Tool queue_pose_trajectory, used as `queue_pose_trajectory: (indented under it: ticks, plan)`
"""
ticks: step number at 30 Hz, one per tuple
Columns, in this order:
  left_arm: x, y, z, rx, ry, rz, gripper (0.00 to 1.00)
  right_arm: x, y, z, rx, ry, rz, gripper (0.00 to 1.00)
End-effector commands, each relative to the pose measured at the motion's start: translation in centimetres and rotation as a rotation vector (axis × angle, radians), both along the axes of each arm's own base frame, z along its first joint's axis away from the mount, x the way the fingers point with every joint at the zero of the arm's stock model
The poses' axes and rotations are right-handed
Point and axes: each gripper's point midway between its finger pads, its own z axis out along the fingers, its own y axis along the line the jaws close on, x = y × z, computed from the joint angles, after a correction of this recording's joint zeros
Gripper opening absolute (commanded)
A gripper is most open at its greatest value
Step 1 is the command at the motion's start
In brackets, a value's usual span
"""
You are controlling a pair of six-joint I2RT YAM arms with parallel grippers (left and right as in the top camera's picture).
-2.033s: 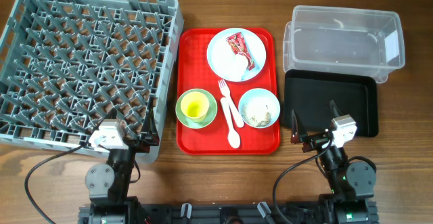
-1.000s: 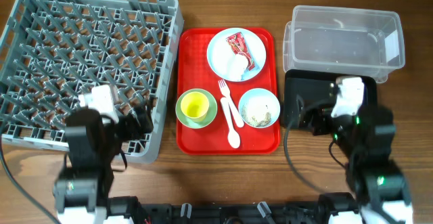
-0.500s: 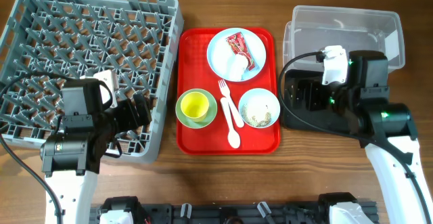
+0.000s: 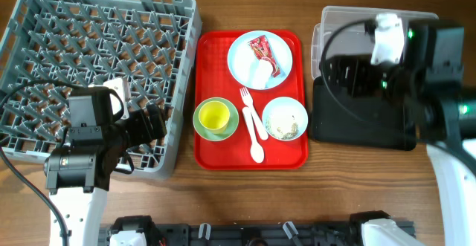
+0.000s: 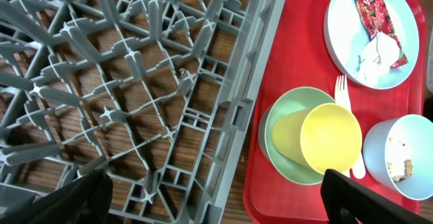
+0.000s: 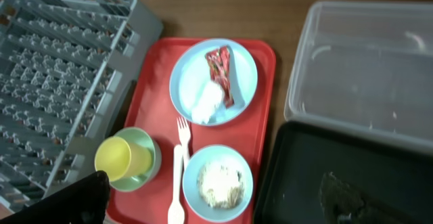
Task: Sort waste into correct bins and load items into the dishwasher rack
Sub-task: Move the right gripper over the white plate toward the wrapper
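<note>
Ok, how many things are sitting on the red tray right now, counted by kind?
Dishes: 4 (plate, bowl, cup, saucer)
Cutlery: 2 (fork, spoon)
Waste: 3 (wrapper, tissue, food scraps)
Total on the red tray: 9

Grey lattice rack (image 4: 89, 45) left, red tray (image 4: 223, 153), pale blue plate (image 4: 242, 68), shiny red wrapper (image 4: 262, 53), white tissue (image 4: 259, 73), yellow-green cup (image 4: 213, 115), white fork (image 4: 248, 105), pale blue bowl (image 4: 268, 112), beige scraps (image 4: 285, 123), clear tub (image 6: 365, 61), black tray (image 6: 298, 176), brown table (image 4: 245, 201)

A red serving tray (image 4: 212, 68) lies flat on the brown wooden table (image 4: 245, 1)
</note>
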Motion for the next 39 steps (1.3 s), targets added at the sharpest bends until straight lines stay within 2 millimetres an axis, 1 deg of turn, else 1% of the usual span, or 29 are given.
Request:
queue_pose_trajectory:
  ticks: [1,4,7,10,14,15,16,18,19,20,22,26,29,31,35,36,39]
  plan:
    - [0.3,-0.1,0.7,-0.004,-0.017,0.004,1.00,2.7,1.4,0.0,-0.057,0.007,0.067,1.00]
    - [0.3,-0.1,0.7,-0.004,-0.018,0.004,1.00,4.4,3.0,-0.9,-0.083,0.028,0.097,1.00]
    - [0.4,-0.1,0.8,-0.004,-0.021,0.004,1.00,6.0,4.6,-2.7,-0.123,0.072,0.076,1.00]
    - [0.5,-0.1,0.9,-0.003,-0.029,0.004,1.00,7.6,6.7,-4.9,-0.146,0.097,0.063,1.00]
    - [0.6,-0.1,0.9,-0.003,-0.032,0.004,1.00,9.3,10.6,-7.9,-0.153,0.106,0.132,1.00]
    - [0.6,-0.1,0.9,-0.003,-0.032,0.004,1.00,9.9,11.9,-9.5,-0.146,0.128,0.134,1.00]
    - [0.6,-0.1,0.9,-0.003,-0.032,0.004,1.00,10.2,12.4,-10.4,-0.141,0.150,0.117,1.00]
    - [0.6,-0.1,0.9,-0.003,-0.032,0.004,1.00,10.5,12.9,-12.2,-0.124,0.201,0.069,1.00]
    - [0.6,-0.1,0.9,-0.003,-0.032,0.004,1.00,10.7,12.9,-13.6,-0.117,0.241,0.028,1.00]
    - [0.6,-0.1,0.9,-0.003,-0.032,0.004,1.00,10.7,13.0,-14.4,-0.109,0.268,0.006,1.00]
    - [0.6,-0.1,0.9,-0.003,-0.031,0.004,1.00,10.6,13.5,-17.0,-0.075,0.356,-0.041,1.00]
    - [0.6,-0.1,0.9,-0.003,-0.031,0.005,1.00,10.2,14.3,-21.0,-0.060,0.469,-0.044,1.00]
    - [0.6,-0.1,0.9,-0.003,-0.031,0.004,1.00,10.1,14.3,-23.4,-0.070,0.527,-0.068,1.00]
    - [0.6,-0.1,0.9,-0.003,-0.031,0.004,1.00,10.0,14.3,-24.3,-0.074,0.546,-0.079,0.97]
    - [0.6,-0.1,0.9,-0.003,-0.031,0.004,1.00,10.4,14.5,-25.3,-0.071,0.550,-0.089,0.86]
    - [0.6,-0.1,0.9,-0.003,-0.031,0.004,1.00,10.5,14.3,-25.6,-0.077,0.550,-0.097,0.82]
    - [0.6,-0.1,0.9,-0.003,-0.030,0.004,1.00,10.5,13.4,-26.6,-0.092,0.553,-0.180,0.79]
